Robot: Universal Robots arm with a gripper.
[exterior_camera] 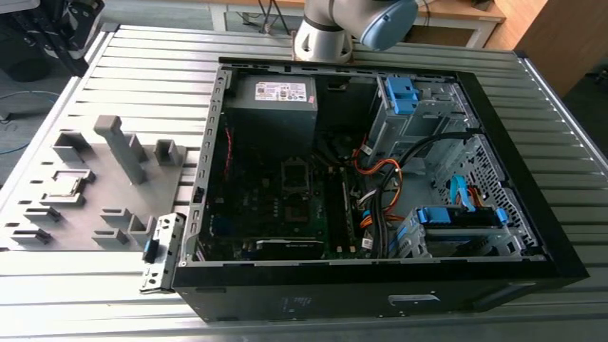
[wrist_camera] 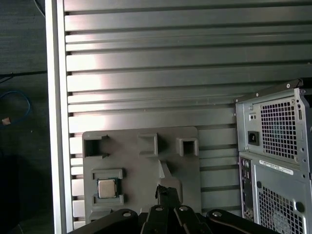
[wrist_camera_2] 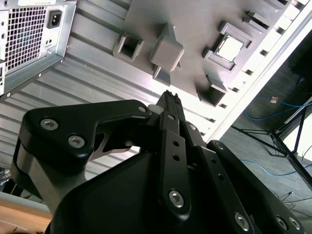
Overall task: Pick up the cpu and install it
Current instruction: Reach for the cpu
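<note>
The cpu [wrist_camera: 107, 188] is a small silver square chip lying flat in a square pocket of the grey fixture plate [wrist_camera: 141, 165]. In the second wrist view the cpu [wrist_camera_2: 230, 48] sits in the same pocket, well beyond the gripper [wrist_camera_2: 169, 95]. The gripper [wrist_camera: 165, 190] hovers above the plate beside a raised block, a short way from the chip, fingers shut with nothing between them. In the exterior view the cpu [exterior_camera: 68, 187] rests on the plate at that view's left, and the arm [exterior_camera: 332, 28] stands behind the case.
An open black computer case [exterior_camera: 380, 278] lies on the slatted metal table [exterior_camera: 152, 64], with the motherboard [exterior_camera: 285, 206], cables and blue drive bays inside. The fixture plate [exterior_camera: 105, 206] carries several upright grey blocks. The table edge [wrist_camera: 56, 122] runs close to the plate.
</note>
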